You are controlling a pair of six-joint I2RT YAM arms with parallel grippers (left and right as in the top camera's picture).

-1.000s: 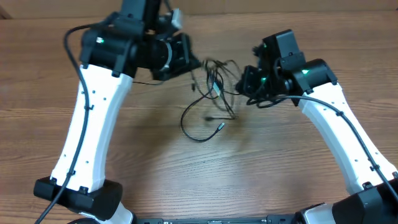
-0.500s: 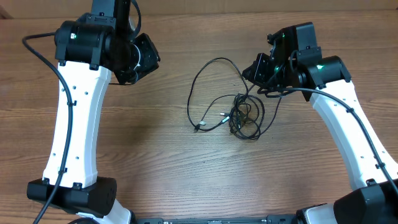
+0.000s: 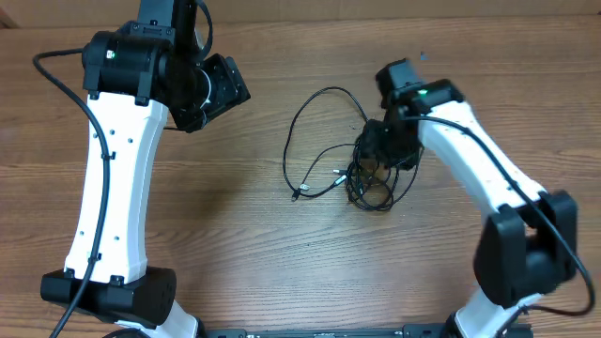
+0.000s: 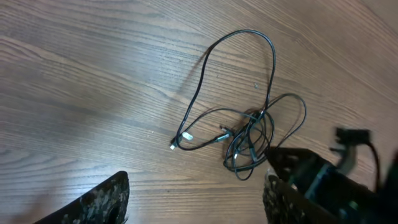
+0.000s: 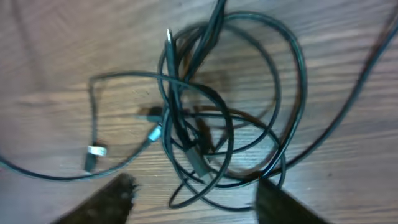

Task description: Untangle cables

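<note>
The cables (image 3: 360, 185) lie tangled, central on the tabletop (image 3: 282, 272). The right claw (image 5: 199, 208) hangs spread just over the knot, apparently gripping nothing in the blurred view; the left claw (image 4: 193, 202) gapes empty, well apart.

Open table (image 3: 216, 225) left of cables (image 3: 362, 180); right arm's (image 3: 470, 160) jaws crowd tangle's right side, seemingly close above.

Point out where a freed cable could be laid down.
Bare table between the left arm and right arm, on their bases' side of the cables, and left of the loop. Crowded: the tangle under the right gripper.
</note>
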